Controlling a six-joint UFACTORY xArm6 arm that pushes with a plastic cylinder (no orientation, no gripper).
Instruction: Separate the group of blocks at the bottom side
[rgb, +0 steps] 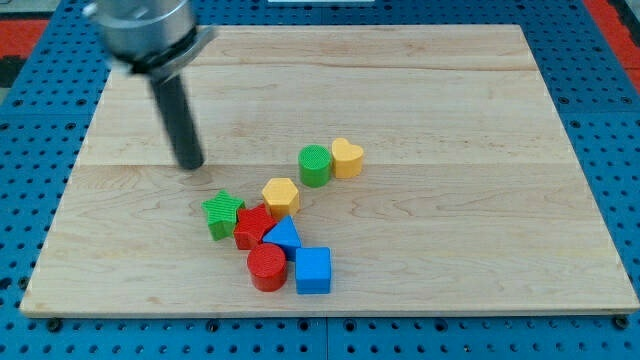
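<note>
Toward the view's bottom, five blocks are still bunched: green star (222, 213), red star (252, 226), blue triangle (284, 236), red cylinder (267, 267), blue cube (313, 270). A yellow block (281, 194) sits just above. No claw is fitted; my tip (189, 164) stands apart at upper left. Separation is judged not yet begun.

Bright, even overhead light; blocks sharp with short soft shadows. Rod (188, 163) and its mount motion-blurred. No glare on board (450, 90).

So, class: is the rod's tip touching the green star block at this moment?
No: my tip moves over bare wood, apart from the green star block, which lies toward the view's bottom right of it.
</note>
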